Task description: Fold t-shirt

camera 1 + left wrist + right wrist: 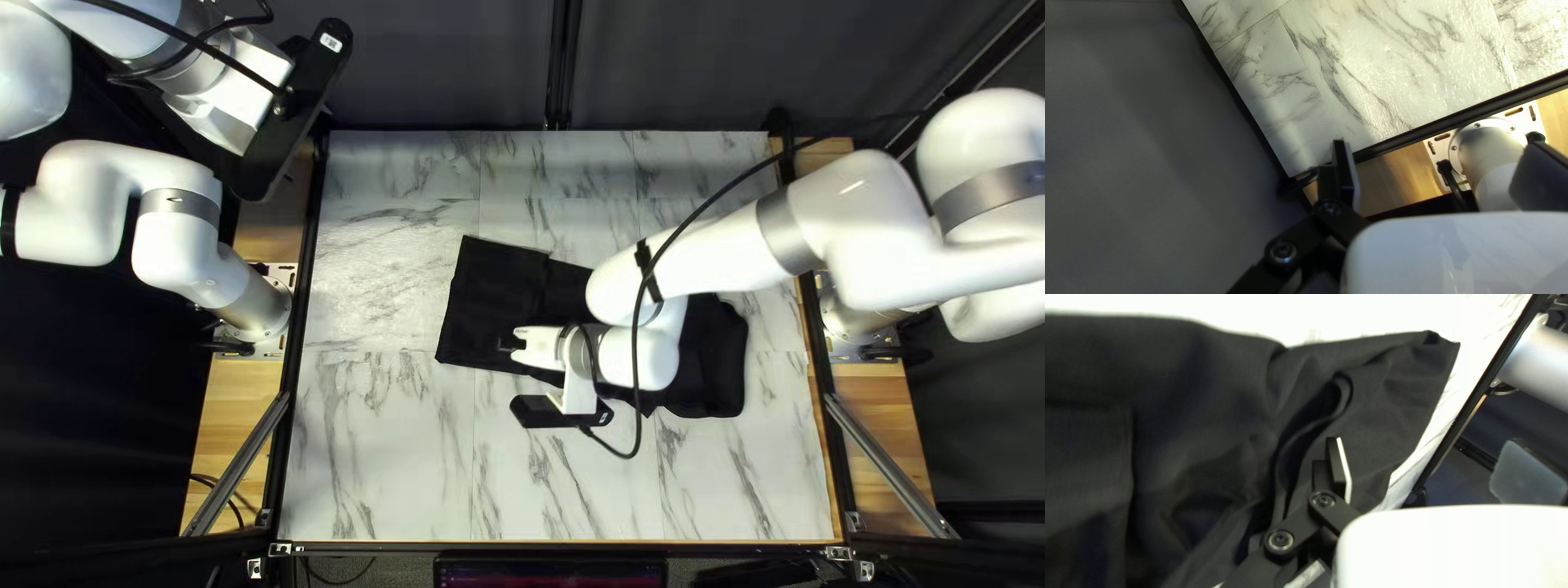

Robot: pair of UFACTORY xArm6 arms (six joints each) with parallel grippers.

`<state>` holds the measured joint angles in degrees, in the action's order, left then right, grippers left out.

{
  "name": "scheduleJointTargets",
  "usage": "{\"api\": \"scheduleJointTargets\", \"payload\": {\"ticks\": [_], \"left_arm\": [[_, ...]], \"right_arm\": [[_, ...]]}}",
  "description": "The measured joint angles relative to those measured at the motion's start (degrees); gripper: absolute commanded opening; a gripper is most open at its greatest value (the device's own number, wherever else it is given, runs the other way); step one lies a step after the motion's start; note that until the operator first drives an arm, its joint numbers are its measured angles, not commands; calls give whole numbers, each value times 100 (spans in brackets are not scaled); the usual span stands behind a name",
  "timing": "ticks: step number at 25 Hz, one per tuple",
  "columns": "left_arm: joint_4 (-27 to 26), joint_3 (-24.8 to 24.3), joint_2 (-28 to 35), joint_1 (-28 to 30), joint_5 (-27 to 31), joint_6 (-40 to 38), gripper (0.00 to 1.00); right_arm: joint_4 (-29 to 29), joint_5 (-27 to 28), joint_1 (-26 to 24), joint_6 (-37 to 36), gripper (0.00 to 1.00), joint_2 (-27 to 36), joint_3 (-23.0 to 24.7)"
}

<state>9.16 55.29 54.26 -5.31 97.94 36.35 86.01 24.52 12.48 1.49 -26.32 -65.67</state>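
T-shirt [490,299] mid tabletop [381,457], under right tool [1339,460]; can't tell if that or left tool [1344,166] is spread or pressed; low sweep could snag raised crease [1345,392], drag layers askew

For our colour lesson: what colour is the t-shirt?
The t-shirt is black, clearest in the top left view.

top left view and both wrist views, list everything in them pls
t-shirt: one, black, rumpled on the tabletop
tabletop: one, white with grey veins, centre
wood strips: two, light brown, beside the tabletop
diagonal bars: two, grey, near corners
curtain: dark grey, behind far edge
screen: one, dark, past near edge
cables: several, black, mostly along arms
arms: two, white, left and right
left gripper: one, black, raised
right gripper: one, black, over t-shirt
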Motion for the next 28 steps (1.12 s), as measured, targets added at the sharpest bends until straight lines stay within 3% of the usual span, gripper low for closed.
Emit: {"api": "scheduleJointTargets", "payload": {"ticks": [12, 14, 15, 18, 20, 28], "left_arm": [[0, 0, 0, 0, 0, 0, 100], [0, 0, 0, 0, 0, 0, 100], [0, 0, 0, 0, 0, 0, 100], [0, 0, 0, 0, 0, 0, 100], [0, 0, 0, 0, 0, 0, 100], [0, 0, 0, 0, 0, 0, 100]], "right_arm": [[-823, -166, -82, -499, 99, -229, -255], [-947, -232, -135, -605, 90, -267, -254], [-1007, -258, -151, -656, 73, -280, -250], [-1213, -314, -180, -839, 8, -307, -247], [-1368, -335, -188, -988, 0, -314, -252], [-1717, -294, -238, -1418, 0, -179, -237]]}}
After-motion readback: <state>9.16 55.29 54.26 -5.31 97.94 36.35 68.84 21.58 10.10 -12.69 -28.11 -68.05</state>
